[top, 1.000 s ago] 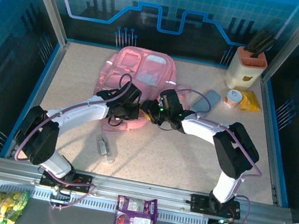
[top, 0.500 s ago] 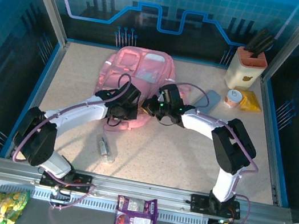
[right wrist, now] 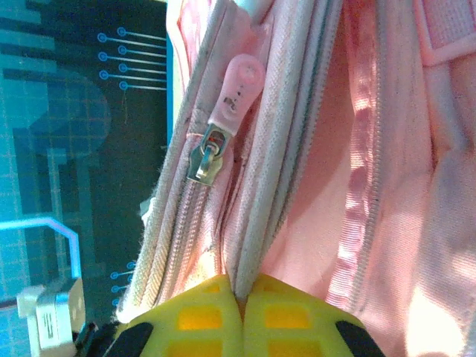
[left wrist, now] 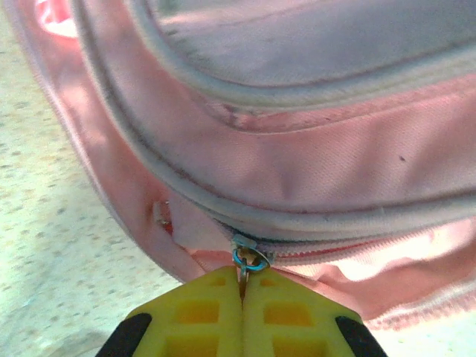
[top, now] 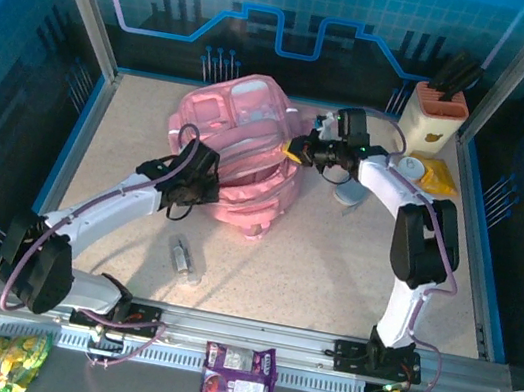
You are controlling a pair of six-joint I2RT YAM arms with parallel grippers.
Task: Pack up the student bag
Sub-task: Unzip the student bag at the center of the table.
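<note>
The student bag (top: 240, 147), a big pink backpack, stands bulged up at the back middle of the table. My left gripper (top: 209, 183) is at its near left side. In the left wrist view its yellow fingertips (left wrist: 201, 312) are shut on a metal zipper pull (left wrist: 249, 262) with a blue ring. My right gripper (top: 292, 151) is at the bag's right edge. Its pads (right wrist: 201, 312) are shut on a pale piped seam (right wrist: 256, 223) of the bag (right wrist: 387, 186). A second zipper slider with a pink tab (right wrist: 227, 111) hangs beside that seam.
A beige holder (top: 432, 119) stands at the back right, with a tape roll (top: 409, 169) and a yellow packet (top: 438, 176) near it. A grey case (top: 349, 193) lies under the right arm. A small clear item (top: 185, 259) lies front left. Snack packets (top: 238, 377) sit on the front rail.
The right gripper closed on the bag's edge and moved back and right, pulling the bag up from flat. The left gripper shifted left, still holding the zipper pull.
</note>
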